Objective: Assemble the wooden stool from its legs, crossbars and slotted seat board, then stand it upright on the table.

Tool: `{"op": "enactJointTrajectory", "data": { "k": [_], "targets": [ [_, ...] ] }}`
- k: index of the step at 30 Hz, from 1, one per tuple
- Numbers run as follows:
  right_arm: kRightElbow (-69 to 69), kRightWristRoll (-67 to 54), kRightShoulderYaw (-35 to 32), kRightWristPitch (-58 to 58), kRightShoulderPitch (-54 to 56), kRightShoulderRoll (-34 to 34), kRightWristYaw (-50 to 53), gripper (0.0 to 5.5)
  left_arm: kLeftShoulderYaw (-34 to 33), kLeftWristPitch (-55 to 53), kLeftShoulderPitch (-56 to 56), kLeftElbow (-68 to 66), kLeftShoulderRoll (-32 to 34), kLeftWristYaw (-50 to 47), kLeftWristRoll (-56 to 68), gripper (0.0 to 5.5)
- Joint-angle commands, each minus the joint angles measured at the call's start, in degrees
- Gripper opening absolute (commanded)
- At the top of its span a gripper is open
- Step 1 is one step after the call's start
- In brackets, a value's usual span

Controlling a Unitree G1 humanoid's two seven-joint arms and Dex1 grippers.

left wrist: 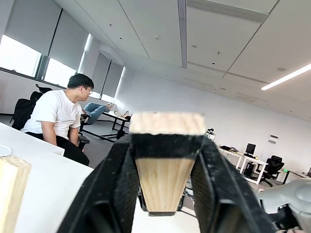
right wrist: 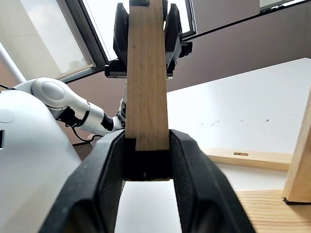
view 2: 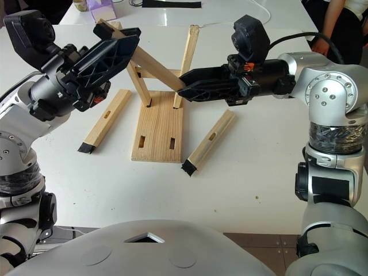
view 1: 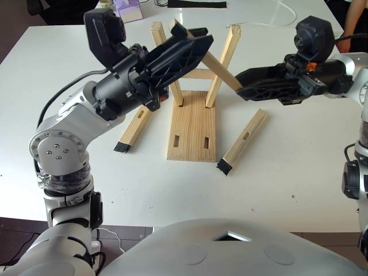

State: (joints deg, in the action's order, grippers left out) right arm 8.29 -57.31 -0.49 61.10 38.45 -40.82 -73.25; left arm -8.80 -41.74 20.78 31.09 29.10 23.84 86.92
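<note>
Seat board (view 1: pixel 192 135) lies flat at centre frame in the head view, slots up. Two legs (view 1: pixel 213 92) stand in its far slots, joined by a crossbar (view 1: pixel 198 73). A further wooden piece (view 2: pixel 155 62) runs diagonally from upper left to centre right, across the standing pair; I cannot tell whether it touches them. The left gripper (view 1: pixel 198 40) is clamped narrow on its upper end and the right gripper (view 1: pixel 244 80) on its lower end. Two loose legs (view 1: pixel 135 126) lie on the table (view 1: pixel 287 172), one either side of the board.

Risks, as judged:
- With both arms locked on one rigid piece, any mismatch in their paths will twist it in the fingers or pull it out of one grip.
- If you swing it low, you lever the standing legs out of their slots.
- The board is unrestrained, so a sideways push will slide it into a loose leg.
</note>
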Motion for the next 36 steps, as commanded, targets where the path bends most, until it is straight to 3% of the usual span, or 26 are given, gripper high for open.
{"op": "enactJointTrajectory", "data": {
  "k": [1, 12, 13, 16, 20, 27, 36],
  "targets": [
    [1.02, 1.40, 1.15, -0.81, -1.02, -1.44, -1.39, 1.32, -0.11, 0.30, -0.23, 0.73, 0.37, 1.07, -0.71, 1.31],
    [-0.94, 5.22, -0.05, -6.01, -2.19, 0.18, 0.36, 1.32, -1.56, 0.80, -2.75, 0.18, 1.60, 4.73, -5.64, 1.31],
    [-0.86, 6.35, 0.13, -8.01, -2.94, 0.20, -0.21, 1.69, -1.46, 0.84, -2.82, 0.07, 1.65, 4.95, -6.16, 1.31],
    [-1.26, 10.03, 0.32, -13.72, -5.28, -0.19, -0.92, 2.07, -1.63, 0.83, -2.57, -1.05, 2.95, 7.03, -9.14, 1.31],
    [-1.90, 17.38, 0.30, -22.62, -9.22, -1.08, 0.67, 2.75, -4.34, 2.35, -4.70, -4.87, 9.89, 15.49, -18.20, 1.31],
    [-1.01, 19.97, -4.36, -27.73, -13.82, 1.68, 8.88, 2.78, -3.33, 14.49, -16.93, -12.36, 23.24, 37.66, -40.90, 1.31],
    [1.80, 21.59, -3.68, -31.13, -18.14, 6.05, 15.41, 2.78, -0.82, 34.30, -8.57, -41.92, 28.82, 48.34, -61.89, 1.31]
  ]
}}
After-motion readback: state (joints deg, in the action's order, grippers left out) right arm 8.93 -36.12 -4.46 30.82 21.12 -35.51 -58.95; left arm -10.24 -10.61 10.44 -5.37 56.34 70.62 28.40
